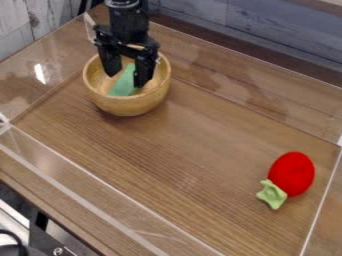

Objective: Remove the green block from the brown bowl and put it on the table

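A brown bowl stands at the far left of the wooden table. Inside it leans a green block, tilted against the bowl's inner wall. My gripper hangs straight down into the bowl, open, with one dark finger on each side of the block's upper part. Whether the fingers touch the block I cannot tell. The gripper hides the block's top edge.
A red strawberry-like toy with a green leaf lies at the near right. Clear plastic walls fence the table on all sides. A dark slatted wall runs behind the table.
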`<state>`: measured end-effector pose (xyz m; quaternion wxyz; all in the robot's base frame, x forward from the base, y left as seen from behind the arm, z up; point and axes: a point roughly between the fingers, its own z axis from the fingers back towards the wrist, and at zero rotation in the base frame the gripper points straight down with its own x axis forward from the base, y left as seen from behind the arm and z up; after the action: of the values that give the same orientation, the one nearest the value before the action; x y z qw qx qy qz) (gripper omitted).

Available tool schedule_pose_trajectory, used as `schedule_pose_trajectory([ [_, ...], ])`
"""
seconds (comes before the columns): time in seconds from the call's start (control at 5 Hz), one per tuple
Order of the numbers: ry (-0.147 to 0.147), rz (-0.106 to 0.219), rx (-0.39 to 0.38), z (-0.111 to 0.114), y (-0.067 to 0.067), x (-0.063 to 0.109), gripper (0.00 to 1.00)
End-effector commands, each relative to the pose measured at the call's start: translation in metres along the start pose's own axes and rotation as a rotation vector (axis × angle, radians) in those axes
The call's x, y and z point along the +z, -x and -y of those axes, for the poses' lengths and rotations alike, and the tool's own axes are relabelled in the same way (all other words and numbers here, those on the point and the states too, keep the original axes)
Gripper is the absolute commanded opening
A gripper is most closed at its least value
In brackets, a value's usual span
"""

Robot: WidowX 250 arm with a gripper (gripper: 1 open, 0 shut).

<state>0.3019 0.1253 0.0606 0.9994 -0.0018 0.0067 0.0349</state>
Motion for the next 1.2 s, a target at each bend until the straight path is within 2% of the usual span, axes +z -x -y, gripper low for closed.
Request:
schedule_pose_trajectory([
  [0.0, -0.022, 0.064, 0.017, -0.0108, -0.0148, 0.0114, 1.00],
  [0.2, -0.019, 0.066, 0.021, -0.0134, -0.0199, 0.0088, 1.00],
  [1.0, 0.005, 0.072, 0.028, -0.0127, -0.0248, 0.0134, 1.00],
])
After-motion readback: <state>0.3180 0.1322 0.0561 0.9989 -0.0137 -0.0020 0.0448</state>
